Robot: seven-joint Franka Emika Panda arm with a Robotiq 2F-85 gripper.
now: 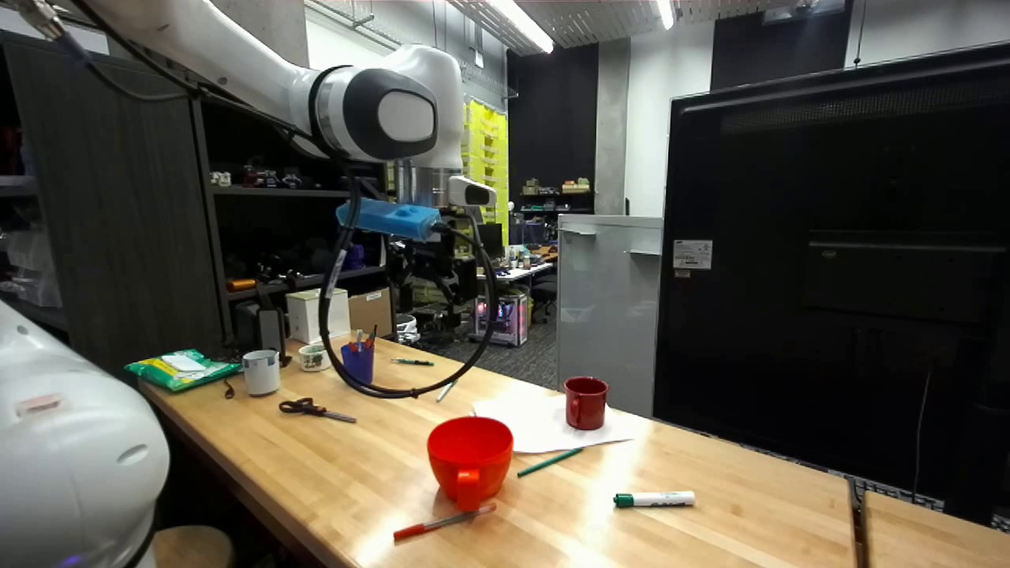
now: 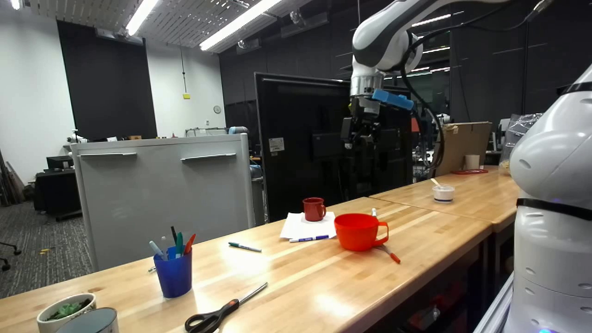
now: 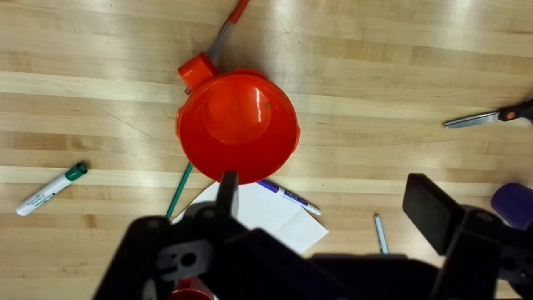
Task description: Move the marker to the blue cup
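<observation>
The marker (image 1: 653,499), white with a green cap, lies flat on the wooden table, beyond the green pencil from the cups. In the wrist view this marker (image 3: 52,189) rests at the left, well outside the jaws. In the second exterior view, only its pale end (image 2: 374,212) shows behind the red bowl. Upright with pens inside, the blue cup (image 2: 173,273) stands at the opposite part of the table; the wrist view catches its edge (image 3: 514,204) at the right. High above the table hangs my gripper (image 3: 325,200), jaws wide apart with nothing between them; both exterior views show the gripper (image 2: 358,136) too.
A big red bowl with a handle (image 3: 239,125) sits mid-table, a red pen (image 1: 443,522) by it. A dark red cup (image 1: 585,402) stands on white paper (image 1: 529,426). Near them lie a green pencil (image 1: 550,462) and a blue marker (image 3: 289,196). Scissors (image 2: 226,310) lie nearer the blue cup.
</observation>
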